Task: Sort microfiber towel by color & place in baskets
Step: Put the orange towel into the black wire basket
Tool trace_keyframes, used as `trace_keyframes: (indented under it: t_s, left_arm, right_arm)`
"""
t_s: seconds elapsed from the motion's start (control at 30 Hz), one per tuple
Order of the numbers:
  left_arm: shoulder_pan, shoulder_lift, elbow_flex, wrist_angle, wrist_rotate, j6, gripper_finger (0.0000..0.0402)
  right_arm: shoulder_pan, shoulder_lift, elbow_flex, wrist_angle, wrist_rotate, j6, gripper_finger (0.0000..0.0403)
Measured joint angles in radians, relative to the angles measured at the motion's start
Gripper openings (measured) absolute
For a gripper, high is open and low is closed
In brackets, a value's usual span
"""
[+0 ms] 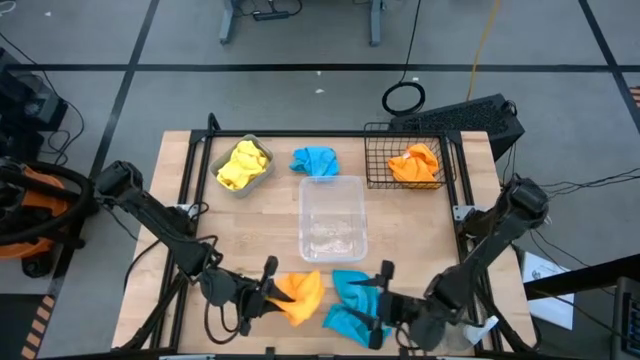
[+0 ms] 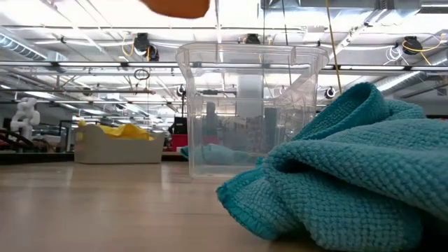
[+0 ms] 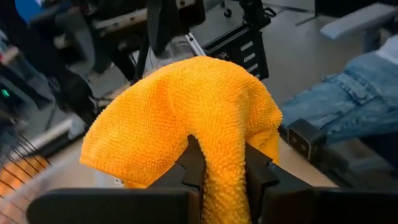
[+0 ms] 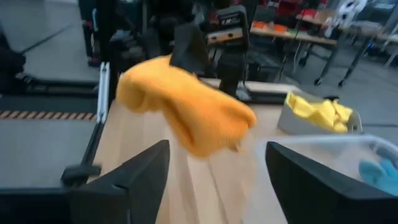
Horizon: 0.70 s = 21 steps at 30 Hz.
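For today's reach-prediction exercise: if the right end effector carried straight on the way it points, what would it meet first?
Probably the orange towel held up by the left end effector; it hangs directly ahead between the right end effector's open fingers, though depth is uncertain.

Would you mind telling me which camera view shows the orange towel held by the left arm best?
The left wrist view: the orange towel fills the picture, pinched between the left gripper's jaws. The high view shows it small, near the table's front edge; the right wrist view shows it blurred and hanging; the low view catches only a sliver at the top.
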<state>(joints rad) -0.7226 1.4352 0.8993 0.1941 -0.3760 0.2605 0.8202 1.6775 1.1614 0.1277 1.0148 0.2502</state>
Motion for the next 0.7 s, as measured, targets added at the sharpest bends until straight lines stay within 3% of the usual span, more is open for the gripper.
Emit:
trace_keyframes:
  t_s: [0.07, 0.3, 0.7]
  left_arm:
    - [0.0, 0.0, 0.0, 0.013, 0.0, 0.05, 0.0048]
    - [0.002, -0.002, 0.001, 0.017, -0.008, 0.194, 0.0048]
    - [0.061, -0.002, 0.002, 0.03, -0.024, 0.219, 0.0054]
  right_arm:
    - [-0.024, 0.026, 0.0, 0.092, -0.021, -0.07, 0.0275]
    - [-0.084, 0.08, 0.007, 0.318, -0.251, -0.228, 0.0317]
    - [-0.134, 0.193, 0.007, 0.488, -0.151, -0.461, 0.0352]
